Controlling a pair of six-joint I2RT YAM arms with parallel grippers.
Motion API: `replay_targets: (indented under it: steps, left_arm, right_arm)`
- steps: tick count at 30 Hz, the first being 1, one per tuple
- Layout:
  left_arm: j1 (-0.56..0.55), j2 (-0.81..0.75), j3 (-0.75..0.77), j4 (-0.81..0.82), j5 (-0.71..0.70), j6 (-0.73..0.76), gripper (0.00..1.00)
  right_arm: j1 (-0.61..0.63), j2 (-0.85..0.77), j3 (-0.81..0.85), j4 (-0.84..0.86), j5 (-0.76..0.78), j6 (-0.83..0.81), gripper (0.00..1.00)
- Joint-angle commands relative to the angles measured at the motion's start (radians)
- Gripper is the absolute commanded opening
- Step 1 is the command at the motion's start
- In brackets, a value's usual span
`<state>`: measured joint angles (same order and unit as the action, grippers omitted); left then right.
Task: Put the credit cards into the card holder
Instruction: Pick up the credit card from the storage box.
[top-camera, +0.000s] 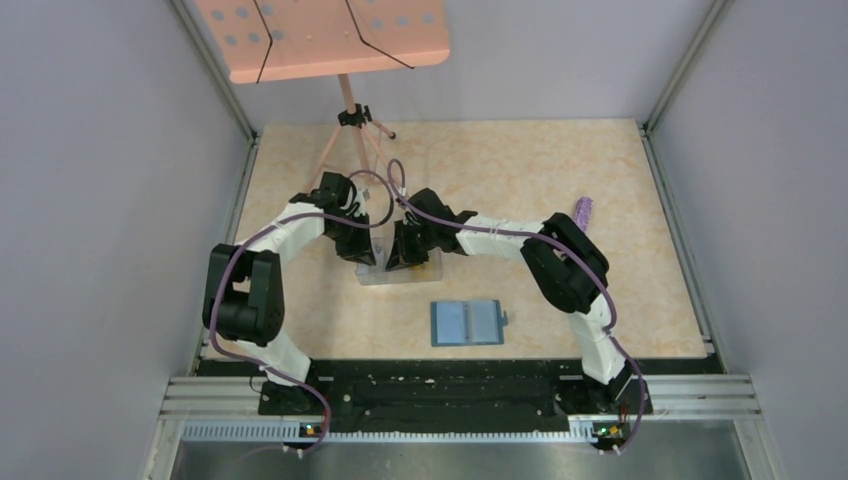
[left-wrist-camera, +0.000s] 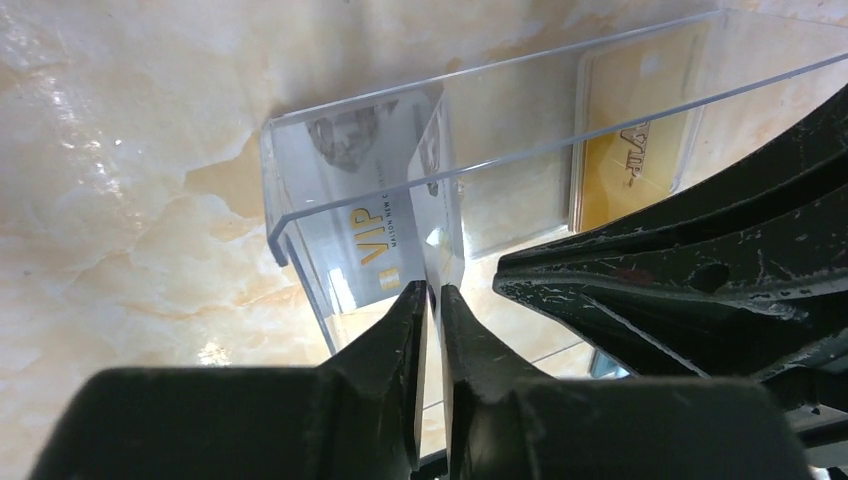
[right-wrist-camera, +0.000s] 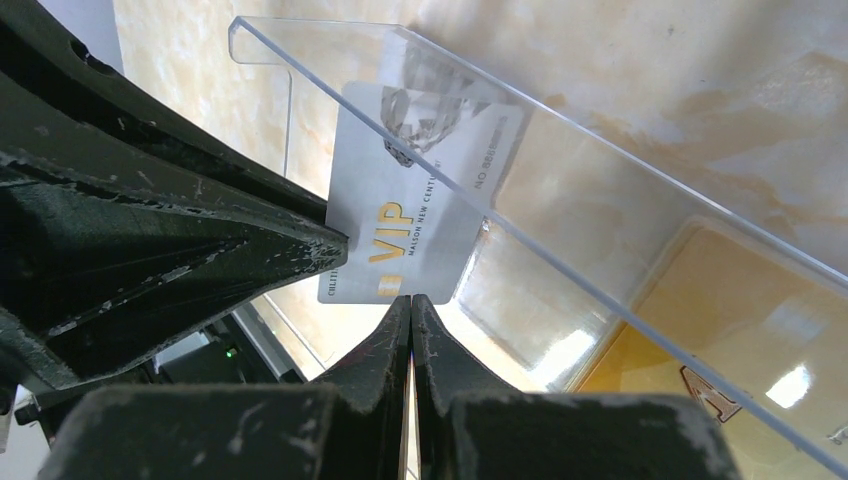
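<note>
Your left gripper (left-wrist-camera: 431, 295) is still closing at one edge of the grey card (right-wrist-camera: 420, 215), w/ the card standing up in the clear box (left-wrist-camera: 285, 235). On the left wrist cam you see the card's face just past the fingertips, its "VIP" print readable through the clear box wall. Your right gripper (right-wrist-camera: 410, 305) has its fingers pressed together w/ only a hairline slit btwn them and nothing gripped. Its tips sit right at the grey card's lower edge, on the printed side; touching or just short, can't tell. Both grippers meet tip to tip over the box, approx mid-table (top-camera: 560, 170). The gold card (left-wrist-camera: 625, 150) lies flat on the box floor toward the other end, apart from both grippers. The card holder (top-camera: 468, 322) lies open & flat on the table, nearer the arm bases and a bit right of the box, not touching it, lighter blue slots facing up.
</note>
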<state>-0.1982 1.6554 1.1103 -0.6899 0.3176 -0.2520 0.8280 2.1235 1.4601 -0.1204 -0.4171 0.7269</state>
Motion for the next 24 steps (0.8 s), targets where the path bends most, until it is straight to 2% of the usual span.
replay_targets:
  steps: [1, 5, 14, 20, 24]
  left_arm:
    - [0.004, 0.015, 0.004, 0.024, 0.051, 0.014, 0.12]
    - [0.004, 0.02, 0.001, 0.044, 0.094, -0.009, 0.0]
    - [0.005, 0.032, 0.011, 0.049, 0.128, -0.018, 0.0]
    - [0.006, -0.046, 0.017, 0.057, 0.164, -0.034, 0.0]
    - [0.015, -0.121, 0.025, 0.062, 0.185, -0.061, 0.0]
  right_arm:
    - [-0.003, -0.048, 0.014, 0.016, -0.001, -0.001, 0.0]
    - [-0.009, -0.07, 0.004, 0.011, 0.01, -0.004, 0.0]
    - [-0.034, -0.139, -0.029, -0.006, 0.04, -0.011, 0.02]
    - [-0.049, -0.218, -0.036, -0.033, 0.067, -0.022, 0.03]
    - [-0.069, -0.291, -0.054, -0.051, 0.088, -0.026, 0.17]
